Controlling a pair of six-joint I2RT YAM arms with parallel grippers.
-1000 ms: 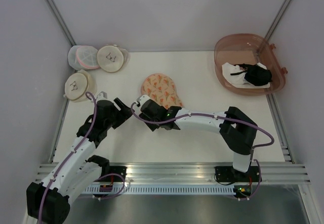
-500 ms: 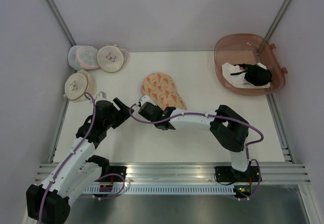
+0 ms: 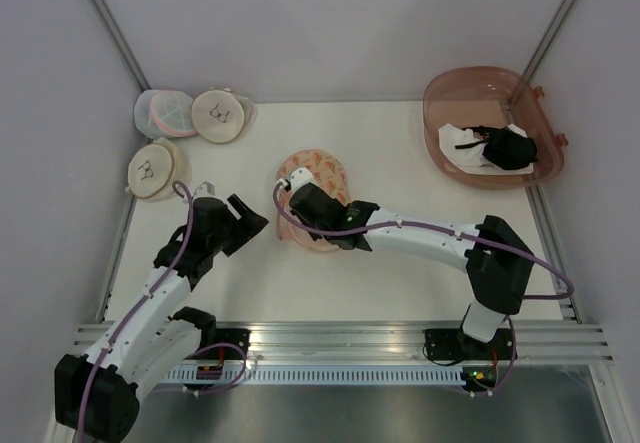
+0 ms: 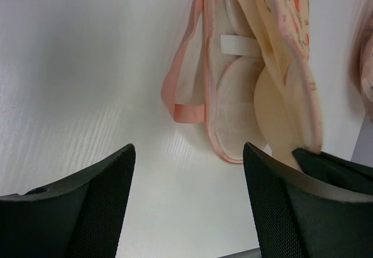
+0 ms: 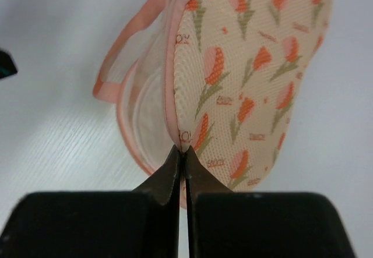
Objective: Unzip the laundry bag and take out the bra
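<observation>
Right now the right claw [image 5: 182, 153] is pressed tight on the rim of the laundry bag [image 3: 322, 168], pinching only the thin pink edge of the printed top panel and holding it up, so the bag gapes on its left side. The bag lies on the table [image 3: 400, 163], partly under the right arm. The zip looks undone along that side (I cannot see the slider itself). Inside the opening, the left wrist view shows a smooth beige cup that I take to be the bra [image 4: 278, 115], tucked against the bag's pale mesh lining. The left claw [image 4: 187, 153] hovers just left of the bag with its fingers spread wide and nothing between them, facing the opening.

The weak point is that pinch. It has little fabric to hold, so any tug could pull the rim free and let the panel drop back over the bra. Nothing pins the lower half of the bag either, so if the left claw pulls on the cup the whole bag may slide along instead of giving it up. The pink loop [image 4: 186, 109] hangs just left of the opening, right in the left claw's path. A shallow reach could close on the loop or the lining rather than the bra. The thin straps may also catch on the zip.
</observation>
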